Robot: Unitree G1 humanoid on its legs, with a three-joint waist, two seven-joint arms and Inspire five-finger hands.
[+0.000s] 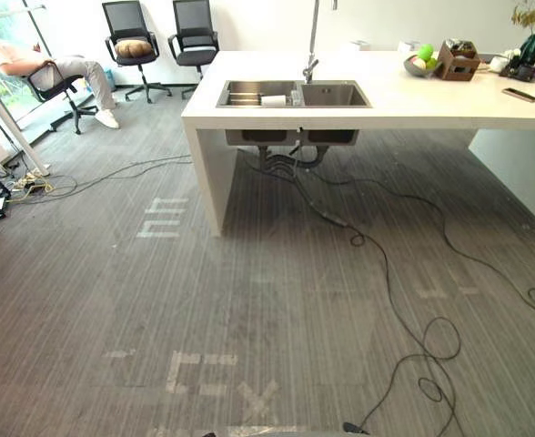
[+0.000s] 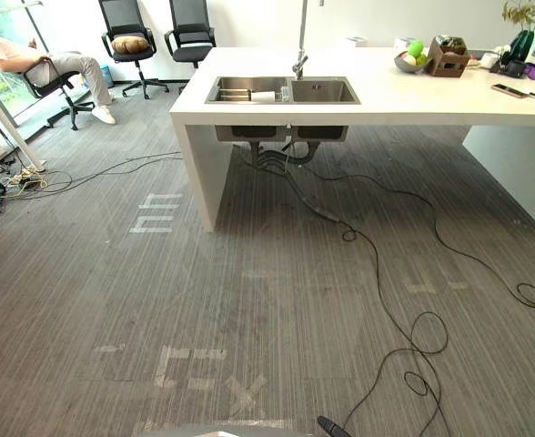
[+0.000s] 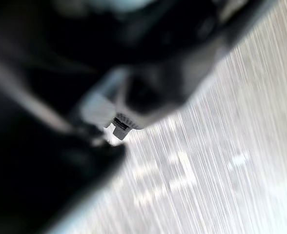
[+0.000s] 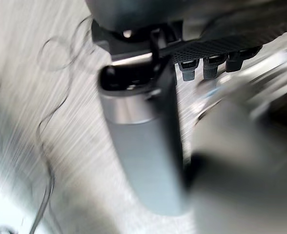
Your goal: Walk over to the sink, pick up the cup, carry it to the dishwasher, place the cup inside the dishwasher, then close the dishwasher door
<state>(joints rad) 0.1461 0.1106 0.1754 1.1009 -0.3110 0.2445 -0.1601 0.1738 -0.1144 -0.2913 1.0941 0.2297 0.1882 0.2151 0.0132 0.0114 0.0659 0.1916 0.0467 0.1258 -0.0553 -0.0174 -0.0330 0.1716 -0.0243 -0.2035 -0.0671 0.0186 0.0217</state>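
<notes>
Left eye view: you look down on a grey striped floor [image 1: 249, 309], marked with pale tape shapes [image 1: 163, 218]. A long white counter [image 1: 413, 98] stands at the far side of the floor. Beyond its left end, a person [image 1: 31, 59] sits in a chair by the window. Two black office chairs [image 1: 131, 36] stand against the back wall, and one of them holds a brown cushion [image 1: 133, 47]. A steel double sink [image 1: 331, 94] is set into the counter's near left part, with a tall tap [image 1: 311, 64] rising behind the divider. Further right on the counter you see a brown box [image 1: 457, 62] just beside a bowl of green fruit [image 1: 419, 64]. The left hand [image 3: 153, 90] appears as a dark blur above the floor, and you cannot tell its state. The right hand [image 4: 207, 46] also hangs over the floor, and you cannot tell whether it is closed. The cup [image 1: 273, 100], small and white, sits in the left basin against the divider, well apart from both hands.
</notes>
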